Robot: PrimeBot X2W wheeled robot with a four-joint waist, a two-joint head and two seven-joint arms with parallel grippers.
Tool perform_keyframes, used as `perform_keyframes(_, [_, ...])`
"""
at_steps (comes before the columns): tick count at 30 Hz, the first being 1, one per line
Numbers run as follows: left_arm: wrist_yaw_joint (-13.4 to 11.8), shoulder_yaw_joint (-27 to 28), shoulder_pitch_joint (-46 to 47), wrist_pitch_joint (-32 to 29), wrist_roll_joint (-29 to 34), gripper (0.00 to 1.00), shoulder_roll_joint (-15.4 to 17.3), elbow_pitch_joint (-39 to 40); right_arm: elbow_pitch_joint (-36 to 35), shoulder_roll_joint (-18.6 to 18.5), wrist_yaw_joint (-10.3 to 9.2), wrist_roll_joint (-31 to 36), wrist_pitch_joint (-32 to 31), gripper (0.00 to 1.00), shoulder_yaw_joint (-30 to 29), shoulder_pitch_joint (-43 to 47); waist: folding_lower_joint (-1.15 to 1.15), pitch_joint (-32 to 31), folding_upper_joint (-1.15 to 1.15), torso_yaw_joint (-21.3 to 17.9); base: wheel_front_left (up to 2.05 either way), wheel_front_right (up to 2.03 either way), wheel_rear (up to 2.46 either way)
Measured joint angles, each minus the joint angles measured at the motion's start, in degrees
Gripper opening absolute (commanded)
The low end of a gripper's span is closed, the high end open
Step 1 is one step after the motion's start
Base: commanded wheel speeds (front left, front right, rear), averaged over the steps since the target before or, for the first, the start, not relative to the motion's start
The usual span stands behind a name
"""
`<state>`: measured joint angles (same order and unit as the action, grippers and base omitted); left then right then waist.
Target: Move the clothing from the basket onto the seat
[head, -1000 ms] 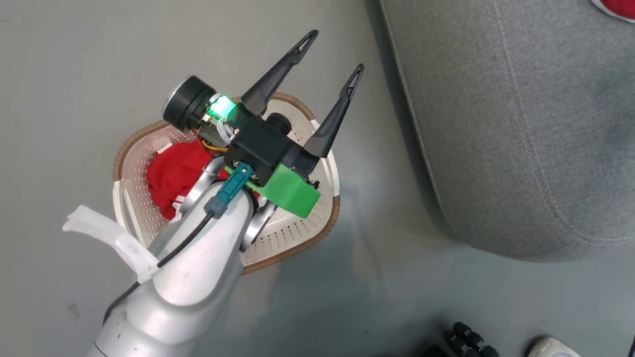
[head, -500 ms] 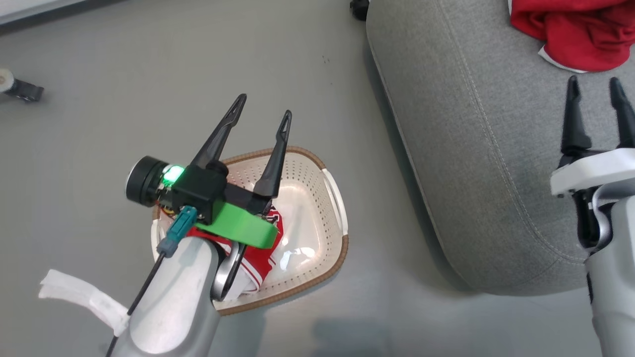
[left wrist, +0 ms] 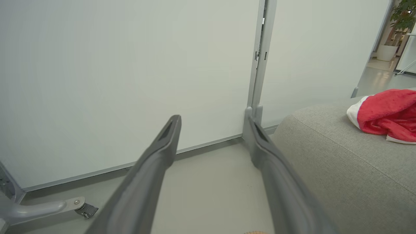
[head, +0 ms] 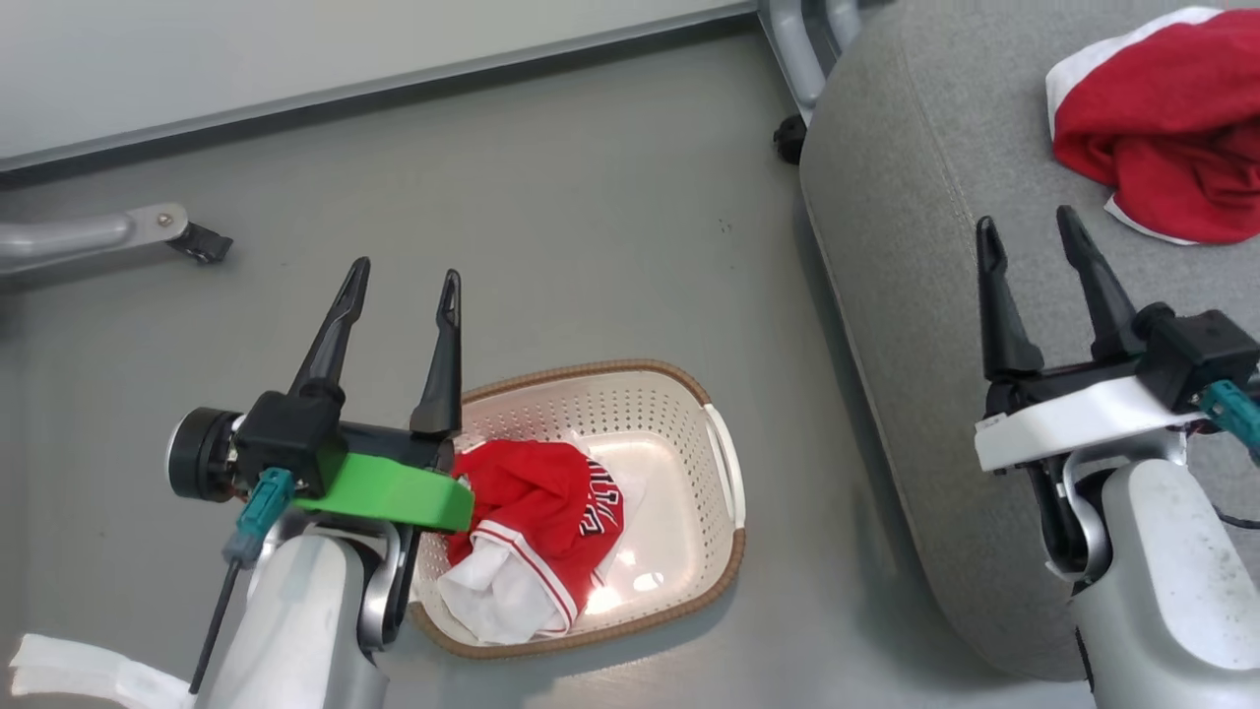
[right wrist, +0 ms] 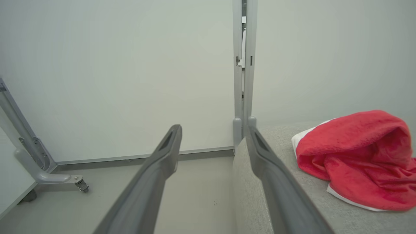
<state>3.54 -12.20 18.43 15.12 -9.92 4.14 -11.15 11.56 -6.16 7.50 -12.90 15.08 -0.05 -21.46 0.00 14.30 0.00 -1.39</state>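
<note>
- Seat (head: pixel 915 256) holds one red garment (head: pixel 1162 148); second garment (head: pixel 536 512) lies bunched in basket (head: pixel 689 379).
- Left gripper (head: pixel 405 273), right gripper (head: pixel 1025 219): fingers spread, holding nothing.
- Judged: second pickup pending; left gripper needs lowering into basket, closing on that garment.

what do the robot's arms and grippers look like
The left gripper and right gripper each have two long, dark, tapered fingers on a black body, above pale silver forearms. The left one carries a green bracket, a black cylinder with a silver face, and a teal plug with a thin black cable. The right one has a white bracket and a teal plug too.
</note>
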Motion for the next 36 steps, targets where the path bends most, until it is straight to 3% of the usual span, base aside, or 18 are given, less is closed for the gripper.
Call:
perform_keyframes(16, [0.2, 6.5, -7.7, 0.0, 1.4, 1.00, -0.9, 1.1, -5.6, 3.0, 0.01, 2.3, 0.0, 1.00, 2.4, 9.2, 0.00, -7.4, 0.00, 4.2, 0.00, 0.00, 0.00])
perform_keyframes(36, [0.9, 8.1, -12.5, 0.0, 2.2, 1.00, -1.2, 1.7, -8.2, 3.3, 0.01, 0.1, 0.0, 1.00, 2.6, 18.0, 0.00, -11.2, 0.00, 6.8, 0.00, 0.00, 0.00])
